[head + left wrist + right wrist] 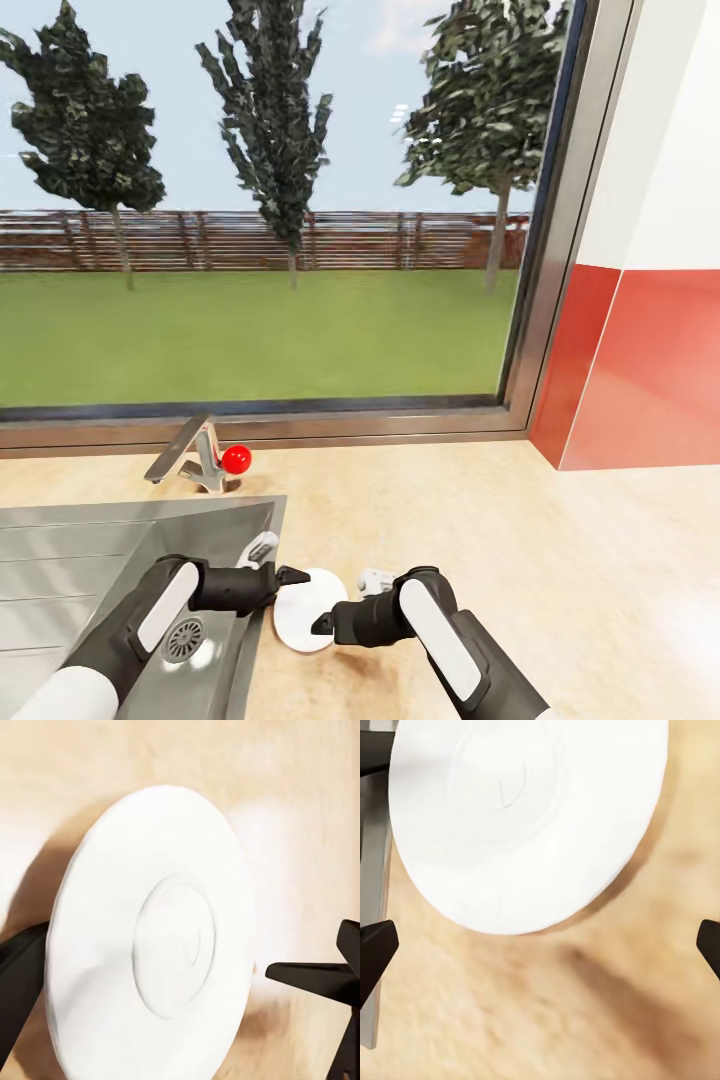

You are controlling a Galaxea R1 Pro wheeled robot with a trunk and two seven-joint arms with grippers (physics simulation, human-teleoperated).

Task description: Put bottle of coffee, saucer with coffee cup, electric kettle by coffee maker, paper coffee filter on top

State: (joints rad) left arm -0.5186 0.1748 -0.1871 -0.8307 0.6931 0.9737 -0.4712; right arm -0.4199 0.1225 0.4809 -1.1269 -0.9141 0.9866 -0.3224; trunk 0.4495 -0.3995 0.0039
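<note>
Beside the sink (70, 545), on the pale countertop (560, 560): white saucer (305, 605), just off the basin's edge and between both grippers. No coffee maker in sight, so still early in the saucer step by this reading.

To do it well: take the rim, not the shallow centre well. Close slowly and evenly so the thin disc does not skate across the smooth counter or tip toward the basin. Lift only once both pads bear on the rim. Keep it level on the carry. Use one arm for the hold and draw the other clear first, to avoid a knock between the two.

Left gripper (292, 577): at the saucer's far-left rim, opened wide, straddling the disc in the left wrist view. One of its fingers (315, 973) well clear of the rim with counter between; the opposite one partly hidden behind the saucer's edge. Saucer seems tilted from that camera, yet hard to tell whether raised or merely seen at an angle. No firm hold to be read here.

Right gripper (322, 628): at the near rim, spread to its widest, fingertips (373, 952) at the far edges of the right wrist view, holding nothing, saucer just ahead and not between them.

Farther out: faucet (190, 455) with a red knob (236, 459), then the window (270, 200) over grass and trees.
</note>
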